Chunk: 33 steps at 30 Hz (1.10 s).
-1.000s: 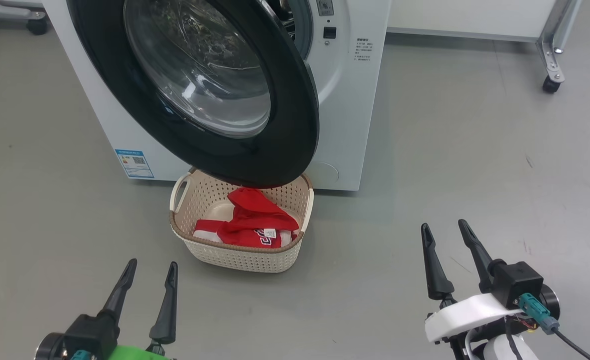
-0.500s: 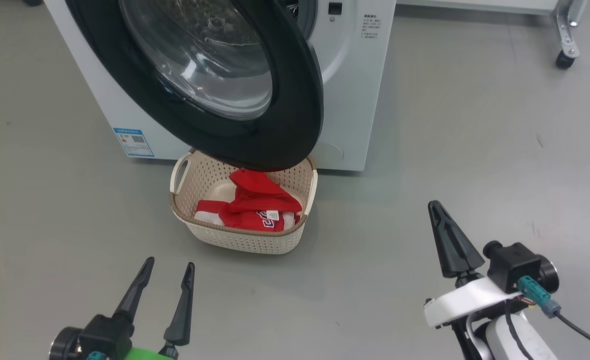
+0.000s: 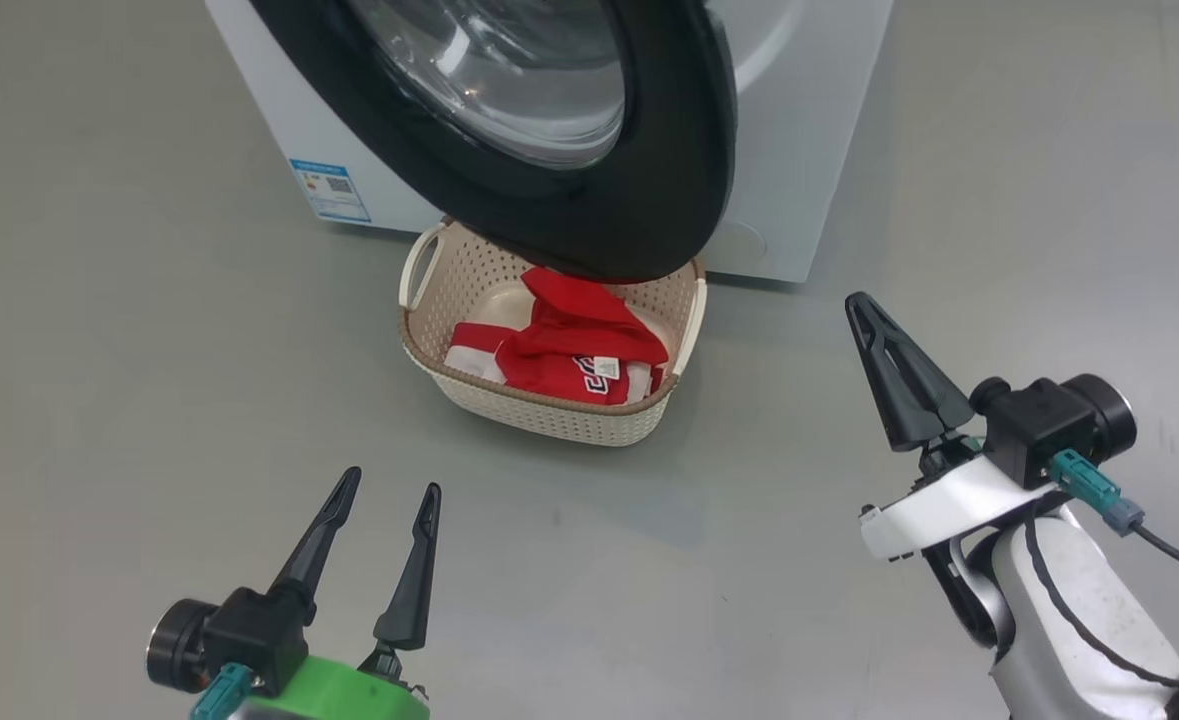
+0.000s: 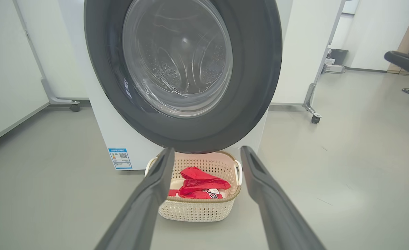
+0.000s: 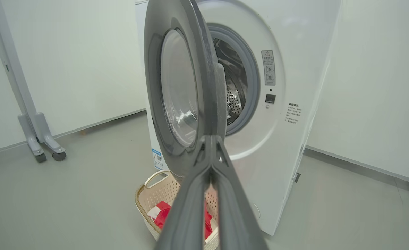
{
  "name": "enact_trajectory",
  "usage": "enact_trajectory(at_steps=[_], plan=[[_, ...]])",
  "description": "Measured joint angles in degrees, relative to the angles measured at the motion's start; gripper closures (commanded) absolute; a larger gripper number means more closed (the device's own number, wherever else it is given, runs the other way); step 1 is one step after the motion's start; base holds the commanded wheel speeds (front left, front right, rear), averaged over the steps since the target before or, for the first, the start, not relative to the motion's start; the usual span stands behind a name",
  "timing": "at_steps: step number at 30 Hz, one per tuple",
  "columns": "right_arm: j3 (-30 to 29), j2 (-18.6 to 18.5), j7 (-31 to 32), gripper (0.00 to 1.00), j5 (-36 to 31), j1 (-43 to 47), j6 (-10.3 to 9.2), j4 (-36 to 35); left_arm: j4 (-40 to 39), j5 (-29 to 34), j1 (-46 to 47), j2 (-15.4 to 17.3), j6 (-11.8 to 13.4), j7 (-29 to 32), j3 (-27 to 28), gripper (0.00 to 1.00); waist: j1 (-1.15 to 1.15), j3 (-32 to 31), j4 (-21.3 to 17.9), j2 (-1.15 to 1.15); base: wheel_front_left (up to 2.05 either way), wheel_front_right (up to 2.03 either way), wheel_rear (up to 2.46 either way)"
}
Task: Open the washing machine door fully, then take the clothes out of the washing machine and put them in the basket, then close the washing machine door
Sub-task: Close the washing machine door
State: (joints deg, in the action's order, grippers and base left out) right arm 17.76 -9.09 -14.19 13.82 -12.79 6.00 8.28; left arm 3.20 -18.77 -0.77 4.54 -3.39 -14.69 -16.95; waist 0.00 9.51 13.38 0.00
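The door [image 3: 684, 150] stands swung out from the washing machine [image 3: 809, 130], black rim and glass bowl looming over the basket [image 3: 549, 420], which sits on the floor [image 3: 149, 350] just in front of the machine. Red clothes [image 3: 574, 345] lie inside the basket, white tag showing. To the right, the right pincer [image 3: 857, 300] is clenched, fingers pressed together on nothing, apart from door and basket. Down at the near left, the left pincer [image 3: 393, 480] is released, fingers spread wide and empty, pointing toward the basket
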Motion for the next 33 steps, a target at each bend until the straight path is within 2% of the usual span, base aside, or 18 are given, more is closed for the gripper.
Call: enact_trajectory(at_steps=[11, 24, 33], plan=[[1.6, -3.1, 0.3, 1.00, -0.3, -9.1, 0.96, 3.0, 0.3, 0.2, 2.5, -1.2, -0.9, 0.0, -0.5, 0.00, 0.00, 4.2, 6.2, 0.00, 0.00, 0.00, 0.00], [2.4, -7.5, 1.9, 1.00, -0.1, -18.0, 0.98, 6.7, 0.2, -0.9, 4.9, -2.0, -1.5, 0.0, -1.3, 0.00, 0.00, 10.0, 12.5, 0.00, 0.00, 0.00, 0.00], [1.8, -9.1, 2.2, 1.00, 0.9, -22.7, 0.99, 9.4, 0.0, -1.4, 6.2, -2.2, -1.5, 0.0, -1.3, 0.00, 0.00, 13.5, 16.1, 0.00, 0.00, 0.00, 0.00]])
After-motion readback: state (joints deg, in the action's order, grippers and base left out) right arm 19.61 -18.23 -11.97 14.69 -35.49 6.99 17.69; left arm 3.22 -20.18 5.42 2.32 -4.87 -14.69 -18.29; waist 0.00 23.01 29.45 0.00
